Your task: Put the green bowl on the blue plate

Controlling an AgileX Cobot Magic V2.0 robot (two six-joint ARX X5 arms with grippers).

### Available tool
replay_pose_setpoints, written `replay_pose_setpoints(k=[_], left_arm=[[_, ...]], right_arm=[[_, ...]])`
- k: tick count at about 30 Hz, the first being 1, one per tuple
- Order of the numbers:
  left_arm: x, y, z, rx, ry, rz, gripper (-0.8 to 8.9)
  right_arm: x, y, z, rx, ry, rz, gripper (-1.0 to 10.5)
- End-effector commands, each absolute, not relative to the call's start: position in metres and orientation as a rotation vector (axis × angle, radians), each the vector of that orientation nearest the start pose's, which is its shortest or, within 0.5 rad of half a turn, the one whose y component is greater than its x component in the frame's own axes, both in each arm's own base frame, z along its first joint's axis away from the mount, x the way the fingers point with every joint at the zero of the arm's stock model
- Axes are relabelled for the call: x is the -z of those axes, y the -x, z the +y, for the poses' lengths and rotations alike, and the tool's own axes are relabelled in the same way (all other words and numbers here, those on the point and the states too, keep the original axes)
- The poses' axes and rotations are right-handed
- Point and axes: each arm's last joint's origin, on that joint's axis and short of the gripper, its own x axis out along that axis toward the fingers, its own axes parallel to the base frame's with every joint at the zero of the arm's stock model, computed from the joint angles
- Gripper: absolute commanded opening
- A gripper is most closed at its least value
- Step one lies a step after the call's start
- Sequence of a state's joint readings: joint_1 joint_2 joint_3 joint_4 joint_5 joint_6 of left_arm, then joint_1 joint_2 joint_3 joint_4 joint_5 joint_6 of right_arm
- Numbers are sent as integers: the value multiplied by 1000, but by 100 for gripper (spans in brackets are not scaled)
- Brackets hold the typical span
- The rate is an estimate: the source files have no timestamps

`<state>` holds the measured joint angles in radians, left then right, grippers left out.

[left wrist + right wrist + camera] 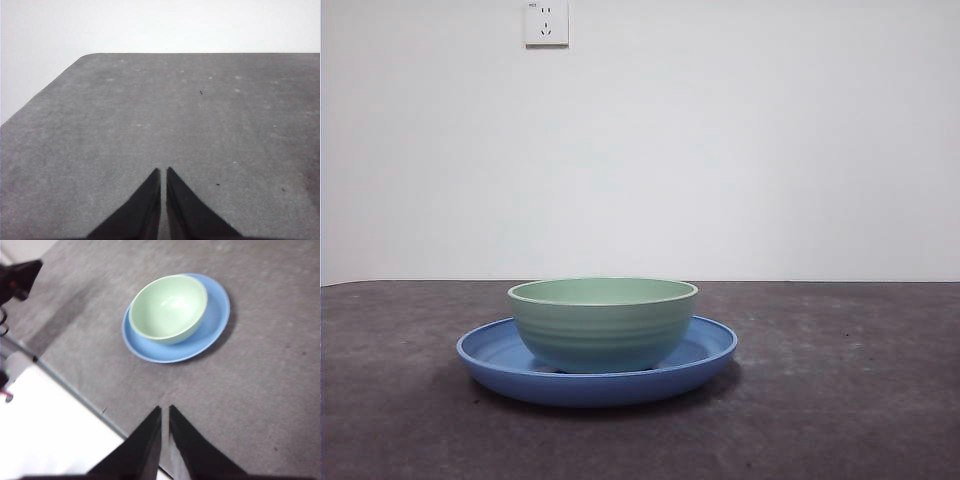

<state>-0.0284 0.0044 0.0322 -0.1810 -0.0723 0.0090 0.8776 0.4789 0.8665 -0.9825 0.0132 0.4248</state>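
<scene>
While upright, one green bowl (603, 322), on one blue plate (705, 350)

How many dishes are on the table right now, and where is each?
2. The blue plate sits on the table, and the green bowl stands upright on it. No other dishes show in any view.

You had soft, even light across the front view, where the green bowl (603, 322) and the blue plate (710, 352) stood sharp and threw only a faint shadow onto the grey table (840, 400). Your right wrist view was softer, slightly blurred, with the white floor (45, 425) beside the table blown out to glare. Your left wrist view ran pale and washed, its white wall (200, 25) featureless.
</scene>
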Motion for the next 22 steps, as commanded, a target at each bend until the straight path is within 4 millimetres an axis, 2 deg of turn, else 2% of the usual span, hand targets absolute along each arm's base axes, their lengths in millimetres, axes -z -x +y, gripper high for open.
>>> replay_pose_setpoints(k=[1,5,10,12,16,22], left_arm=[[-149,-96,0,-50,-17,178,19],[-149,-96,0,-50,-17,178,19],[-149,-96,0,-50,-17,178,19],[-149,-96,0,-50,-17,178,19],[-149,-96,0,-50,-17,178,19],[-149,-96,0,-50,-17,178,19]], right_arm=[[-318,-47,46,-638,-144,671,23],[-300,-59,36,-479,-89,492,23],[-259,-74,22,-275,-55,188,23],[-246,-76,17,-213,-38,122,23],[-214,-82,9,-112,58,67,23],[-178,-90,3,-36,68,110,23]])
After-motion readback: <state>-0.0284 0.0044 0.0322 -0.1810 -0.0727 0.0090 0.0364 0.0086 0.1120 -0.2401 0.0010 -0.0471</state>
